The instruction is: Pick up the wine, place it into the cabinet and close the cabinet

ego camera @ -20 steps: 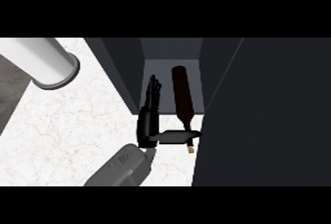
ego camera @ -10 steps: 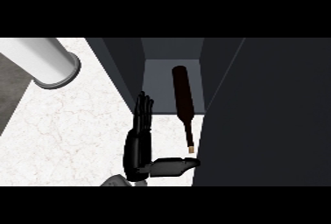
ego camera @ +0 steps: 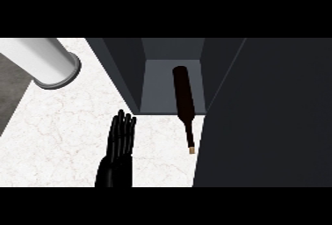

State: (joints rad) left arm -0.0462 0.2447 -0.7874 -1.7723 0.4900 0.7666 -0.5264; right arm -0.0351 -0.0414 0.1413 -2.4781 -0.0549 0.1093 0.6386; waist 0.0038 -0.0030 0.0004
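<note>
- In the lower middle of the frame, one black hand (ego camera: 118, 147) rises from the bottom edge with straight fingers and holds nothing; I cannot tell which hand it is.
- It is over the white marble counter (ego camera: 58, 127).
- To its right, apart from it, the wine (ego camera: 184, 103) lies with its body inside the dark cabinet (ego camera: 126, 74) and its neck pointing out, toward the bottom of the frame.
- The cabinet door (ego camera: 272, 114) fills the right side.
- A grey cylinder (ego camera: 42, 61) is at the upper left.

One hand (ego camera: 117, 151) shows: glossy black, slim, with long narrow fingers (ego camera: 123, 127) ridged by faint highlights; which arm it belongs to is hard to tell.
</note>
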